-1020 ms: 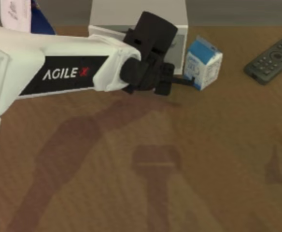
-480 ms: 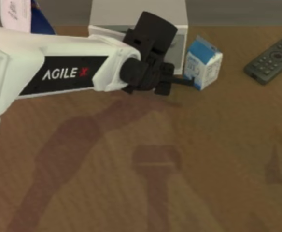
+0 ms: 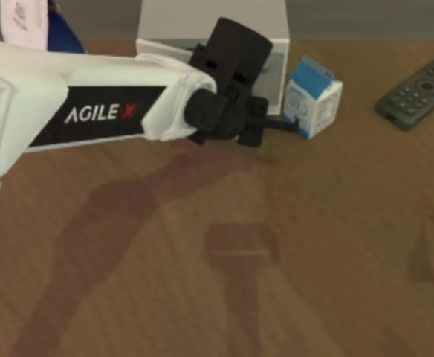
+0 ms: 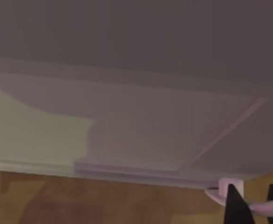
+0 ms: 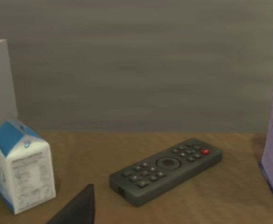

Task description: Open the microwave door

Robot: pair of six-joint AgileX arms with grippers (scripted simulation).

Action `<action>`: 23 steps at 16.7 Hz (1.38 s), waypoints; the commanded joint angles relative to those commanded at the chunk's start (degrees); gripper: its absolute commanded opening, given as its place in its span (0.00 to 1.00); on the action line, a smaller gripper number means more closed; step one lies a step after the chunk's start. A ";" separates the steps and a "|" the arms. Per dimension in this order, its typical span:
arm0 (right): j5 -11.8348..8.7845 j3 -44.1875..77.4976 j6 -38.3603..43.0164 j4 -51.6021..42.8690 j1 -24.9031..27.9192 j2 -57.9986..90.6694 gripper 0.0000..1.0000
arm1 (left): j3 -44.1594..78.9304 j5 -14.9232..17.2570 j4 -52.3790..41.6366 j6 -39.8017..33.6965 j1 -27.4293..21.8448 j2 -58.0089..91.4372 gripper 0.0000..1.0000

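Our left arm (image 3: 76, 104) has a white, boxy casing with a black panel bearing the white lettering "AGILE" and a red "X". It ends in a black wrist block and our matte black left gripper (image 3: 265, 123), whose dark fingertips (image 4: 237, 205) taper to points.

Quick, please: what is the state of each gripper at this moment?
Left gripper: at the microwave door; open or shut cannot be told.
Right gripper: only a dark tip visible; cannot be told.
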 joint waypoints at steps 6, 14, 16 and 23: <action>0.00 0.00 0.00 0.00 0.00 0.00 1.00 | 0.23 0.44 0.00 -0.30 -0.50 0.13 0.00; 0.00 0.00 0.00 0.00 0.00 0.00 1.00 | -2.89 2.14 1.59 2.65 0.62 -1.80 0.00; 0.00 0.00 0.00 0.00 0.00 0.00 1.00 | -2.89 2.14 1.59 2.65 0.62 -1.80 0.00; 0.00 0.00 0.00 0.00 0.00 0.00 1.00 | -2.89 2.14 1.59 2.65 0.62 -1.80 0.00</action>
